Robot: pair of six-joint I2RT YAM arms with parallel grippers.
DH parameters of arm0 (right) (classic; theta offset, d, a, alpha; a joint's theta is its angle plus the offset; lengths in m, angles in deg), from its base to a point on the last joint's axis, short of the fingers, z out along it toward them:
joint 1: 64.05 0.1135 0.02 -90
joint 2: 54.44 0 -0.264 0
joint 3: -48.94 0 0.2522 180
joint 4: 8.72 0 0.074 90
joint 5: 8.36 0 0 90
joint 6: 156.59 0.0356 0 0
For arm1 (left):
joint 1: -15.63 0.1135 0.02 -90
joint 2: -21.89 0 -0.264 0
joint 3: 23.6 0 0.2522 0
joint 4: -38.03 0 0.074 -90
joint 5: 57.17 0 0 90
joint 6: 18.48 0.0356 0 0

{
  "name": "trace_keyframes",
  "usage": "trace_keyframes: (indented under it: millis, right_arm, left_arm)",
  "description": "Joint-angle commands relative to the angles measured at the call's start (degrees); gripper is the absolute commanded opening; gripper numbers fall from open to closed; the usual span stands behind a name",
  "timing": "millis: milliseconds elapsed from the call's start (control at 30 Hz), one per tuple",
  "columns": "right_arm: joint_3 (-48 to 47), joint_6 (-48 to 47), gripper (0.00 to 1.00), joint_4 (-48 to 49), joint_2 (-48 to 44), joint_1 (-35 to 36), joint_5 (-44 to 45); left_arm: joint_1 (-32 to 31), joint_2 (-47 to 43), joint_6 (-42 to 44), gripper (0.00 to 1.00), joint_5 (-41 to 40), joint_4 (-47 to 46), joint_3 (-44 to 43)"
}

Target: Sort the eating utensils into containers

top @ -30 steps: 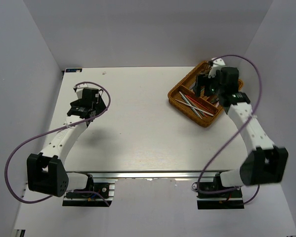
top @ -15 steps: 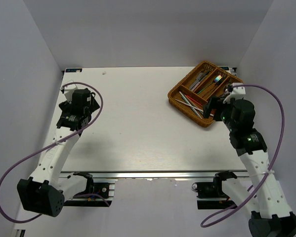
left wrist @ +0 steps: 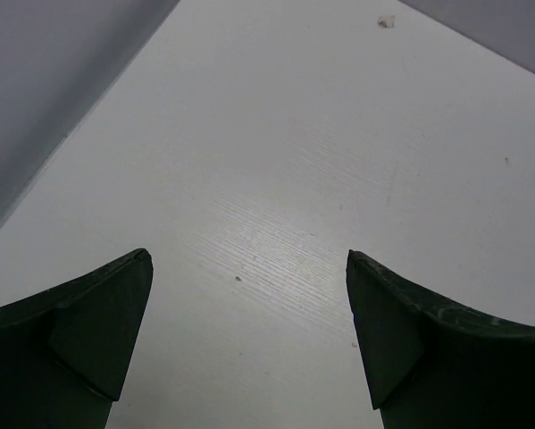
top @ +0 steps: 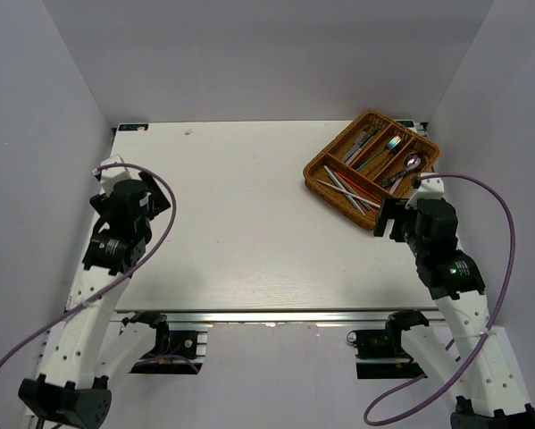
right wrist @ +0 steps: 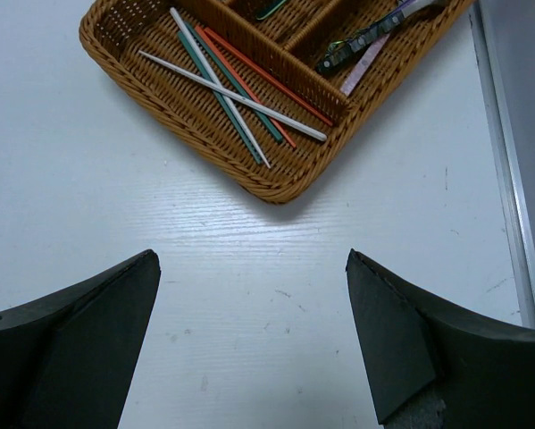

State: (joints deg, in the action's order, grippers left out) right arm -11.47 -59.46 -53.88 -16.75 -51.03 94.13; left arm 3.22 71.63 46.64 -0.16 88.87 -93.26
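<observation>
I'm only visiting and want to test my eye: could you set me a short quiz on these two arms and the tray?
1. True or false: the right gripper is shut on one of the utensils.
2. Where do the utensils lie? A) loose on the table B) in the tray C) in a gripper
3. Fill in: the left gripper is ___ from the tray than the right one.
Key: 1 false, it is open and empty. 2 B. 3 farther.
</observation>
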Motion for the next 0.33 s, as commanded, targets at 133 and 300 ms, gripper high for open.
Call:
trace_keyframes:
  millis: [133,300]
  right_arm:
    - [-0.9,0.2,0.89,-3.8,-2.8,0.3,3.8]
    - [-1.0,0.4,0.89,-3.9,-3.2,0.3,3.8]
  left_arm:
    - [-0.3,-8.2,5.3,0.98,-0.5,-1.7,4.5]
    - [-0.3,-9.7,5.6,0.98,-0.1,-2.3,5.4]
